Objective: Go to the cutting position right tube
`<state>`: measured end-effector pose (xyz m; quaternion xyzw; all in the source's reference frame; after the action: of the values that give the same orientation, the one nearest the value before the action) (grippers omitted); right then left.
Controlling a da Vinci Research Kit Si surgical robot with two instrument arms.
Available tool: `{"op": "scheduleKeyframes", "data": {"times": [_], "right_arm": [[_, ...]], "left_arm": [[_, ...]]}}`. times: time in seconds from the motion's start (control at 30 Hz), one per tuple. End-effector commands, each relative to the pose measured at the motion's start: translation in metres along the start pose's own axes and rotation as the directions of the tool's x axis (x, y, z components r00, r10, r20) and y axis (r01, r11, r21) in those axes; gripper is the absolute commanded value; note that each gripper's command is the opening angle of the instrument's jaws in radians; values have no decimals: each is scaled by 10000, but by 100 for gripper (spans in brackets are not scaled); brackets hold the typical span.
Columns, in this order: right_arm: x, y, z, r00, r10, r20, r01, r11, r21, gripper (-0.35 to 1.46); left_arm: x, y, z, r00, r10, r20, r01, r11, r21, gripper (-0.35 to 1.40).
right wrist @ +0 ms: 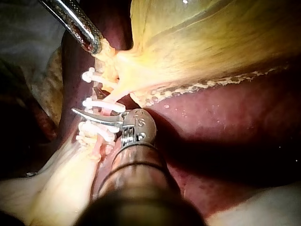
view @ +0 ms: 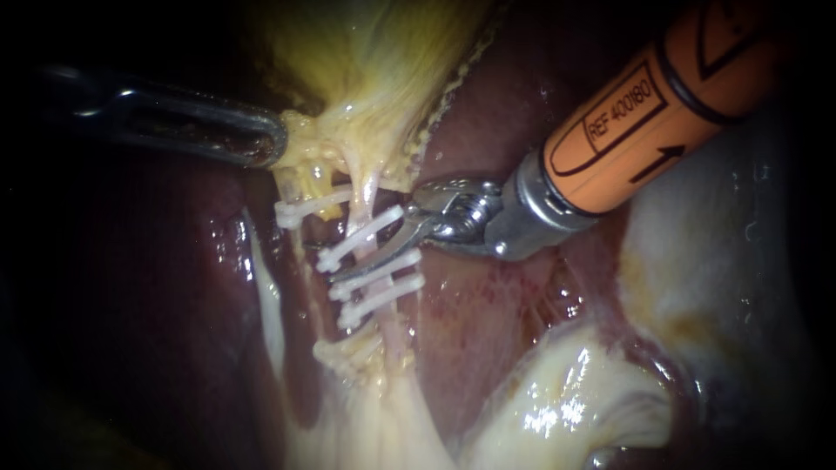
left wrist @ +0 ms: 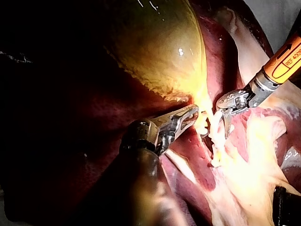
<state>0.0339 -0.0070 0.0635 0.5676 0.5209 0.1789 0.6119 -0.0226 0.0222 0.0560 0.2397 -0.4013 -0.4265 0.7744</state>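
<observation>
Right tube [view: 367,198]: slender, pale, glistening

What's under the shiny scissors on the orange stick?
The right instrument's open silver blades lie over a thin pale pink tube and white plastic clips, with dark red liver behind. The bit of tube right under the long blade is hidden.

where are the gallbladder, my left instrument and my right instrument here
gallbladder [view: 383,52]: endoscope view, its yellow wall
left instrument [view: 277,141]: endoscope view, tips of its jaws, shut on the gallbladder
right instrument [view: 376,233]: endoscope view, midway between its open jaws
</observation>
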Motion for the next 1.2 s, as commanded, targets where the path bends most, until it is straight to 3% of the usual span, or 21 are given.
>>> {"op": "scheduleKeyframes", "data": {"times": [0.03, 0.2, 0.37, 0.67, 0.8, 1.2], "right_arm": [[1, 1, 1, 10000, -12, -49, 12, 10000, 96, 111], [2, 1, 3, 9997, -33, -235, 41, 9994, 335, 108], [0, -7, 5, 9988, -54, -480, 89, 9973, 734, 105], [-3, -35, 19, 9999, -108, -33, 112, 9852, 1713, 103], [-2, -41, 22, 9998, -126, 144, 95, 9801, 1984, 103], [10, -50, 20, 9998, -20, -192, 61, 9760, 2176, 101]], "left_arm": [[0, 0, 0, 10000, 0, 0, 0, 10000, 1, -35], [0, 0, 1, 10000, -1, 1, 1, 10000, -2, -35], [0, 0, 1, 10000, -1, 2, 1, 10000, -3, -35], [0, 0, 1, 10000, 0, 1, 0, 10000, -2, -35], [0, 0, 1, 10000, 1, 1, -1, 10000, -1, -35], [0, -1, 1, 10000, 1, 1, -1, 10000, -1, -35]]}}
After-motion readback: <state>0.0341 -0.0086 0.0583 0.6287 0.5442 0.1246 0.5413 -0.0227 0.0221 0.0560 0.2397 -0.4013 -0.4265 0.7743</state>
